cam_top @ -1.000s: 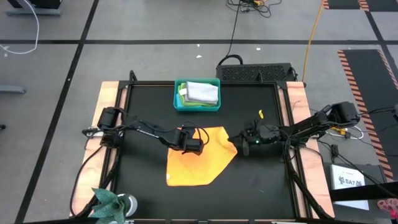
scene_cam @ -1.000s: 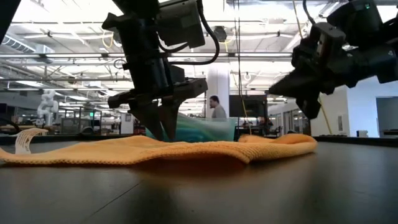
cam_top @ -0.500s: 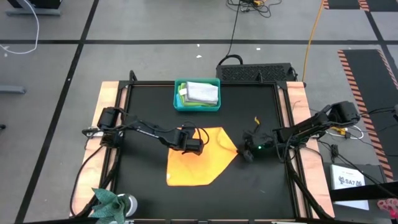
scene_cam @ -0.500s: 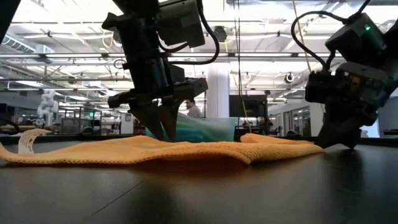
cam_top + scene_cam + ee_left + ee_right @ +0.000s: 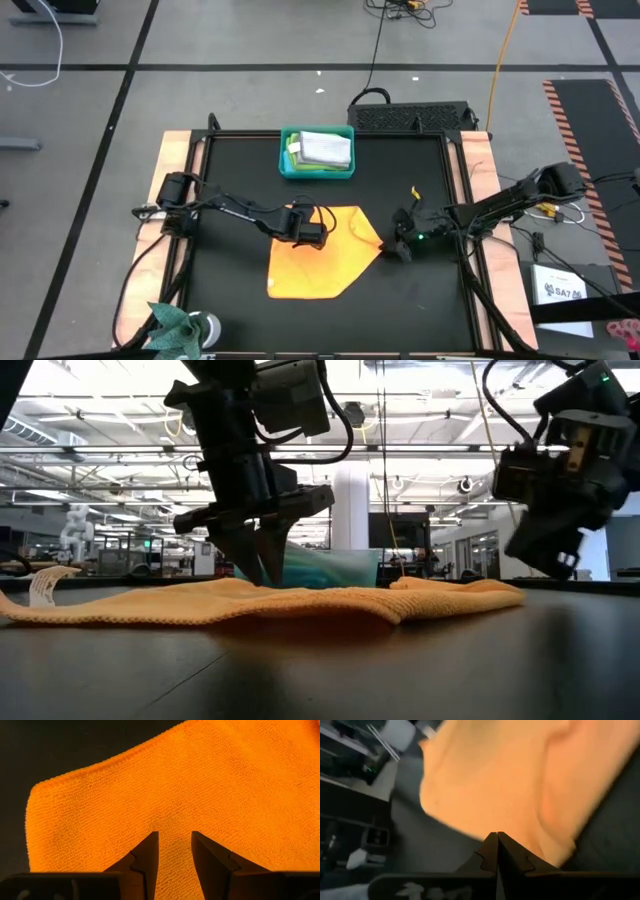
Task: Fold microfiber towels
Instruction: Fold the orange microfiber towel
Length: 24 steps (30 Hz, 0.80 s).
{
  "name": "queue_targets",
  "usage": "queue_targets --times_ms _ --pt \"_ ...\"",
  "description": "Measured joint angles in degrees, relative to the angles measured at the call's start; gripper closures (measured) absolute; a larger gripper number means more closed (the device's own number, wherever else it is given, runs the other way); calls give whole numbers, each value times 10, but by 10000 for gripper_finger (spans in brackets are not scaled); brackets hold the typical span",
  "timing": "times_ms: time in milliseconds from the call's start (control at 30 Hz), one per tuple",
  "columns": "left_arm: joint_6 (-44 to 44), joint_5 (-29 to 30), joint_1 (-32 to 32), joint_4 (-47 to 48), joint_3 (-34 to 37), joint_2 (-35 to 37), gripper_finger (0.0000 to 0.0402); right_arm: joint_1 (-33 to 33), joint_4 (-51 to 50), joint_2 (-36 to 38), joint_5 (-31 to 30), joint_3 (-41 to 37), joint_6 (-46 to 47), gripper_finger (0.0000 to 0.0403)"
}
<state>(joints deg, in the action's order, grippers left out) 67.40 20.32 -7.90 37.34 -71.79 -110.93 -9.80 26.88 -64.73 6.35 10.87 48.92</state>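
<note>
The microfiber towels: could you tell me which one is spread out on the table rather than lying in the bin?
The orange-yellow towel, lying open on the black mat with the left gripper pressing on it. The others sit folded in the teal bin.

Folded cloths [image 5: 322, 150] inside the teal bin [image 5: 287, 166] overlap, so lower ones' colours stay mostly hidden.

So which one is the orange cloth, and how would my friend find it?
Start at the big black table and look near its middle, in front of the rigid teal plastic bin. The soft orange-yellow microfiber towel lies spread out there, with the left pincer over its middle. It's the only bright orange thing and the only cloth lying out of the bin.
</note>
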Motion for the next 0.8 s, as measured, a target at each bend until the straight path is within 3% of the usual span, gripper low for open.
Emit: queue_targets --times_ms 167,267,600,800 --pt "0 -6 0 0 0 0 284 -17 -142 23 15 -1 19 403" --pt "0 -6 0 1 0 0 284 -30 -167 24 8 0 27 403" --pt "-7 -6 0 1 0 0 284 -35 -152 -12 -97 1 -6 403" --pt "-7 -7 0 1 0 0 284 -34 -53 -73 -141 1 -24 403"
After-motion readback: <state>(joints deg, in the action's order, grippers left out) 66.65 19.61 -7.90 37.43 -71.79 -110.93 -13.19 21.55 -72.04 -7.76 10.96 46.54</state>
